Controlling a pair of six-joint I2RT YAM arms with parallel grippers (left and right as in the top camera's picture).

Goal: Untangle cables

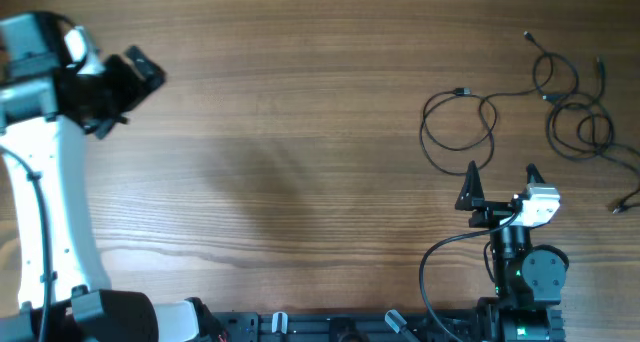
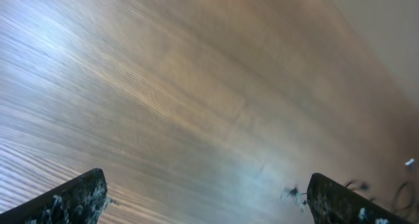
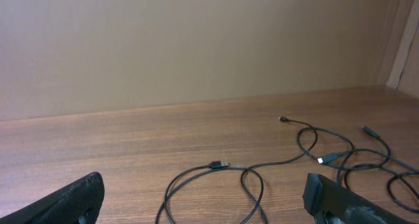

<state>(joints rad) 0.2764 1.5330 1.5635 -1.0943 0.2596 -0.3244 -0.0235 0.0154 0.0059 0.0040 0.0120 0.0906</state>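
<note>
Fingers of right gripper (image 1: 501,180) spread apart, nothing between them, lower right of overhead frame. Left gripper (image 1: 137,70) at upper left, fingers likewise apart, empty. Cables (image 1: 488,110) lie looped and overlapping on wooden table (image 1: 300,132), upper right, just beyond right gripper.

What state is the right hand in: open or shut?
Open. The right hand shows fingers wide apart, nothing between them, just short of the cables.
</note>
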